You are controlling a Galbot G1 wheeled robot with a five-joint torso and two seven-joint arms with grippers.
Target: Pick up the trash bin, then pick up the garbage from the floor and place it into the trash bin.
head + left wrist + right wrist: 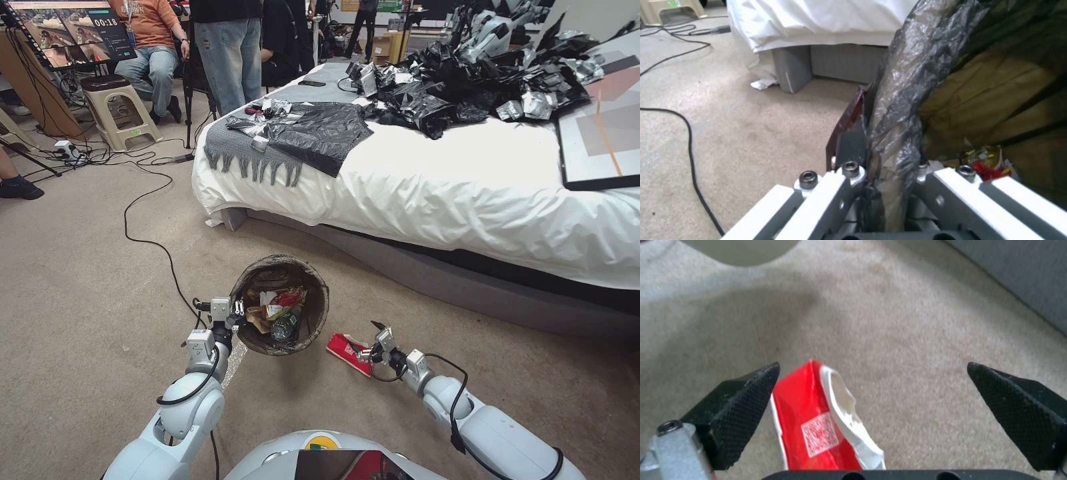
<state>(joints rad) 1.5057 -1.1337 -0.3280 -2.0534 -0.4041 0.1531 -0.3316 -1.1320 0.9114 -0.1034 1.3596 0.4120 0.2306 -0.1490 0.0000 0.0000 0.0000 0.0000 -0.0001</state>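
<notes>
Where the head view looks down on the carpeted floor (80, 280) beside a white bed (467, 193), the trash bin (313, 313) hangs tilted from the left gripper (235, 308), which is clamped on the left rim and its dark bag liner. Inside the bin lie a crumpled brown paper bag (255, 319), a clear bottle (285, 327) and red-and-yellow wrappers. Just right of the bin, a flat red packet (347, 350) lies on the floor with the right gripper (375, 347) at its edge. A heap of black plastic bags (467, 87) covers the far bed.

In the left wrist view, the fingers (851, 146) pinch the liner-covered rim (902, 110), with brown paper and a scrap of red and yellow inside.

In the right wrist view, the black fingertips (746, 406) stand wide apart above the carpet, the red packet (818, 426) close to one of them.
</notes>
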